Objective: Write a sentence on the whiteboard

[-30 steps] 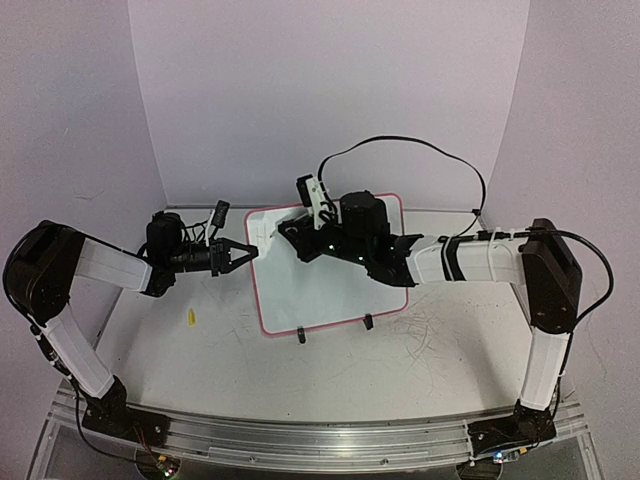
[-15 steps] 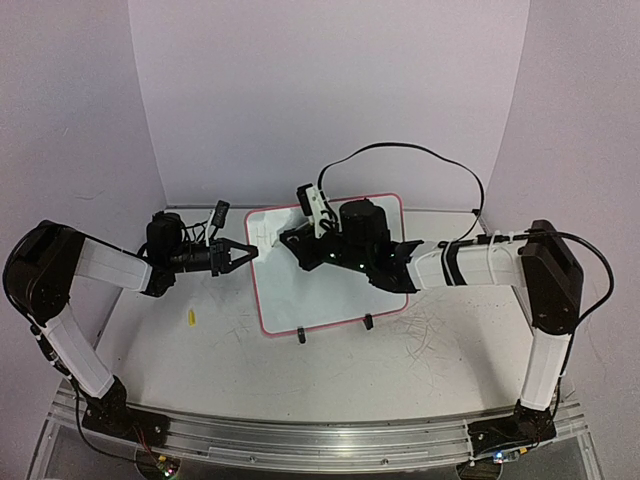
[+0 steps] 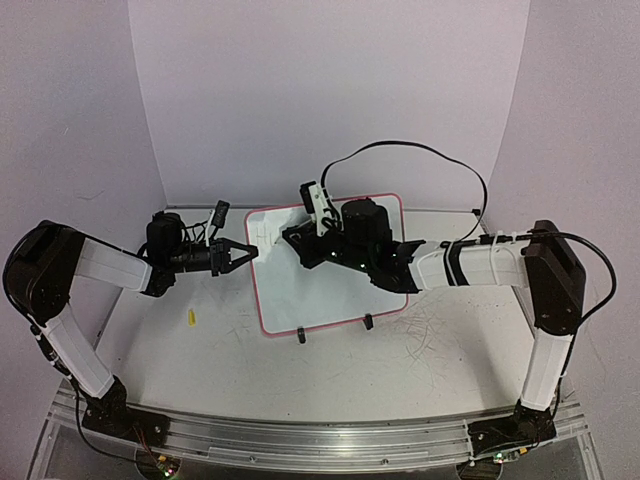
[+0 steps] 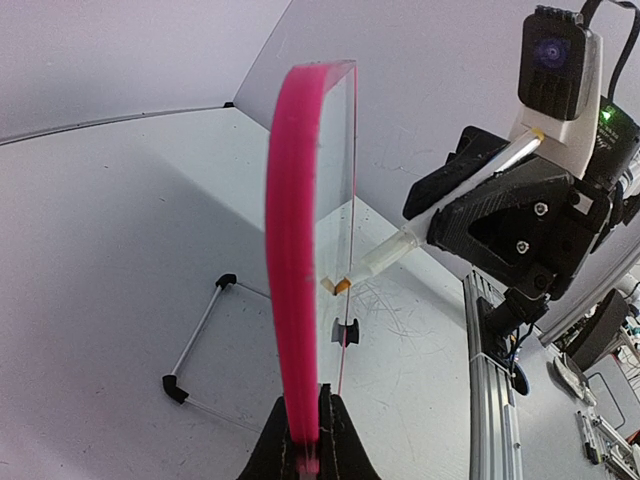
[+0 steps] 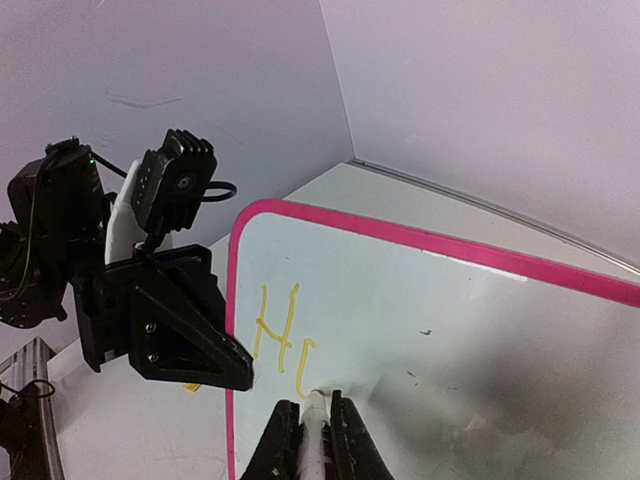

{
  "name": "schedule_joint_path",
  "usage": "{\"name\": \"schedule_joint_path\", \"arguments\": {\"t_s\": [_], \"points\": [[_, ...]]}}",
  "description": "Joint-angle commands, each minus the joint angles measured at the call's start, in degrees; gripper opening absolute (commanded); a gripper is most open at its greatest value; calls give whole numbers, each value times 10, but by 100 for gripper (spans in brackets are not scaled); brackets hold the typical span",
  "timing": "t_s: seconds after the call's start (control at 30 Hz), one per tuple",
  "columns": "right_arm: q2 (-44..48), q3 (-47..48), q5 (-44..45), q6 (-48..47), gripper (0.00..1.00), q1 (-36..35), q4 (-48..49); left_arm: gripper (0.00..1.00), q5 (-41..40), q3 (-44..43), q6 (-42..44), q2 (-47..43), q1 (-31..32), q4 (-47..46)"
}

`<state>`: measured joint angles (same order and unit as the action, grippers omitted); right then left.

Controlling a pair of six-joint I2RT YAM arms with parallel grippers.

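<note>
Fig.: the whiteboard stands propped near table centre on two black clip feet. We judge it light, thin & stiff, w/ a slick face. On such small feet it would likely slide or tip under pen pressure, so the pink frame is the place to hold.

- **L gripper**: clenched on that frame, board seen edge-on in the left wrist view.
- **R gripper**: clamped on a white marker, yellow tip on the face.
- **The sentence**: we read only "H" + part of a next letter, near the corner by the L gripper.
- **Obstacles:** the L gripper's black body sits just beside the "H", leaving little room there. The R arm crosses the board's upper part in the top view.
- **Also on the table:** a small yellow item, well apart on the L arm's side, & grey scratch marks.
</note>
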<state>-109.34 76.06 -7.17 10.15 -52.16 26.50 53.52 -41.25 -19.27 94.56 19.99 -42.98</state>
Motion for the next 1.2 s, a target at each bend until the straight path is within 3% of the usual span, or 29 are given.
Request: {"name": "schedule_joint_path", "arguments": {"t_s": [0.0, 1.17], "points": [[8, 22, 37, -5, 0, 7, 19, 0, -17, -17, 45, -13, 2, 4], [-25, 53, 14, 0, 0, 6, 0, 0, -17, -17, 46, -15, 2, 4]]}}
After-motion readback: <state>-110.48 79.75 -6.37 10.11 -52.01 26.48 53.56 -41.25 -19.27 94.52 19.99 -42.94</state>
